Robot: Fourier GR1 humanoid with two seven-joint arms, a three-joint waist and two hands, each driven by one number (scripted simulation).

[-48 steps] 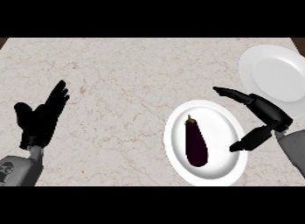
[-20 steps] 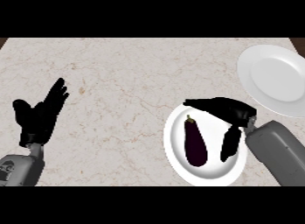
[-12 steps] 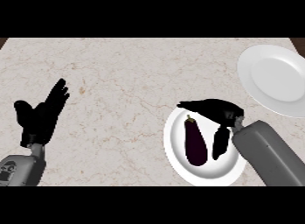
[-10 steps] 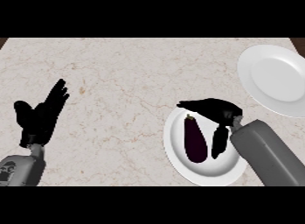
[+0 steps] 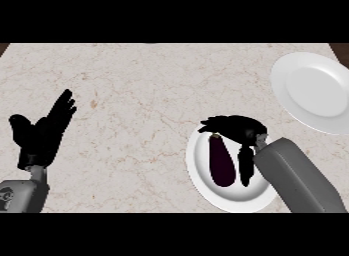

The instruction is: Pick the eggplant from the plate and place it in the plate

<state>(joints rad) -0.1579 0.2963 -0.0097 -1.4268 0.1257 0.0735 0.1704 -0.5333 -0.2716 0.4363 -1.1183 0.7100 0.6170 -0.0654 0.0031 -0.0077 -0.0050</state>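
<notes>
Eggplant: lies on the near plate, left of that plate's middle, stem end toward the far side.
Long axis: runs near-to-far, almost straight up the view, at an angle to the right forearm.
Right hand: sits over the far end of the eggplant and just to its right; fingers arch over the stem end while the thumb hangs down along the eggplant's right flank. The hand looks cupped round the eggplant but not clearly closed on it; whether it touches cannot be told.
Eggplant from hand: directly below and slightly left of the palm.
Left hand: at the view's left, fingers straight and up, resting, well apart from both plates.
Nearer arm: the right, plainly.
Far plate: at the far right of the counter, beyond and right of the right hand, holding nothing.
Judgement: the grasp comes next, fingers and thumb closing across the eggplant's width, then a carry up and to the right.
</notes>
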